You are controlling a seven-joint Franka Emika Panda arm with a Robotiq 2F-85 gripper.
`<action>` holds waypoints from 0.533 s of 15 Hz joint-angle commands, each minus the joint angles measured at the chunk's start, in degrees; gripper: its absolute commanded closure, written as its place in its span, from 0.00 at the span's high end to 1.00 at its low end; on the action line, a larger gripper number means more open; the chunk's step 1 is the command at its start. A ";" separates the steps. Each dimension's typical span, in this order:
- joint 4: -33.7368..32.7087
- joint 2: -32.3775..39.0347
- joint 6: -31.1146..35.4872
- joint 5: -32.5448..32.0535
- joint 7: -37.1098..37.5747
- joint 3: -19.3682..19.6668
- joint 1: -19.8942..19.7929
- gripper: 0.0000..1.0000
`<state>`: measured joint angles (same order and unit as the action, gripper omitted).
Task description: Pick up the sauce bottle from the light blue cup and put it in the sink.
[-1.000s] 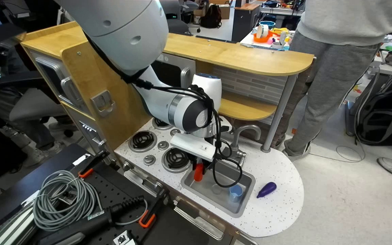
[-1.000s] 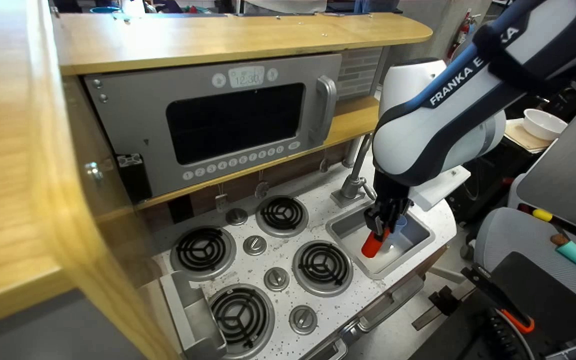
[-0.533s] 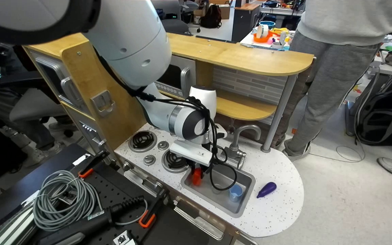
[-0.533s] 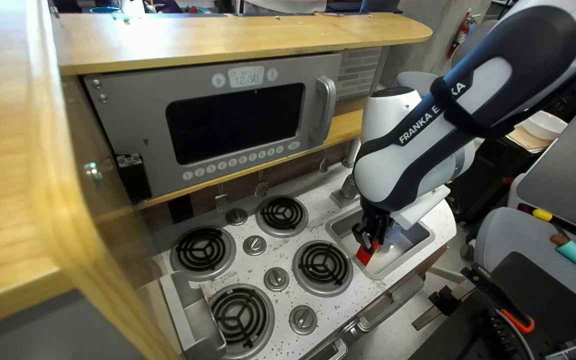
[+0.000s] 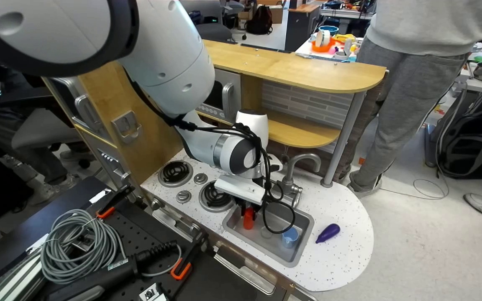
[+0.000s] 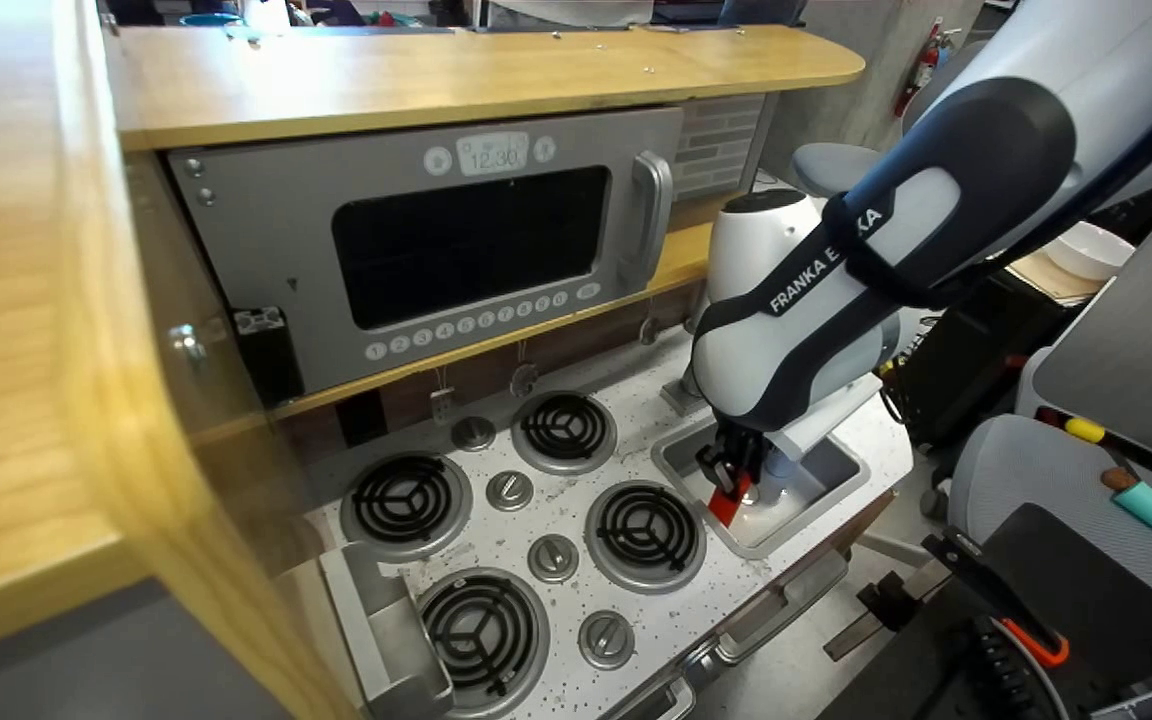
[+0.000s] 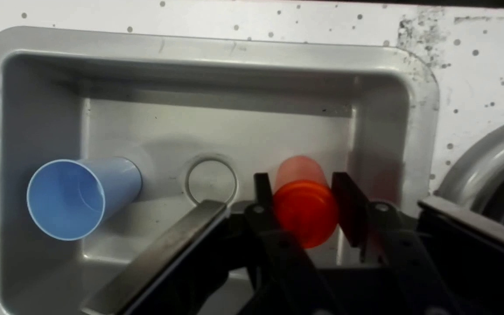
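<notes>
Arm [image 6: 926,215], lettered FRANKA; microwave [image 6: 476,245], far left, marked 12:30. Red bottle [image 7: 306,214], in sink [image 7: 234,49] at right, is flanked by narrow-set gripper [image 7: 301,179] jaws; whether gripped cannot be told.

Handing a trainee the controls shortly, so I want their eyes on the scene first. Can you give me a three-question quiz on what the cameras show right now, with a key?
1. True or false: the light blue cup is inside the sink, apart from the sauce bottle.

2. Where does the purple oblong item lie?

3. Which thing is between the fingers of the gripper?
A) the light blue cup
B) the sauce bottle
C) the purple oblong item

Key:
1. True.
2. On the speckled white worktop, beside the sink.
3. B.
</notes>
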<state>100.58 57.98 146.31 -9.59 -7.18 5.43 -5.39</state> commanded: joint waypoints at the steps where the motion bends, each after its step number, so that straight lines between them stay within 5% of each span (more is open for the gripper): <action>1: -0.80 0.92 0.90 -0.92 1.02 1.44 1.34 0.64; 8: 3.65 -3.40 -0.58 0.38 -0.15 0.60 -0.64 1.00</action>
<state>100.97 57.65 146.28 -9.64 -7.15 6.01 -5.31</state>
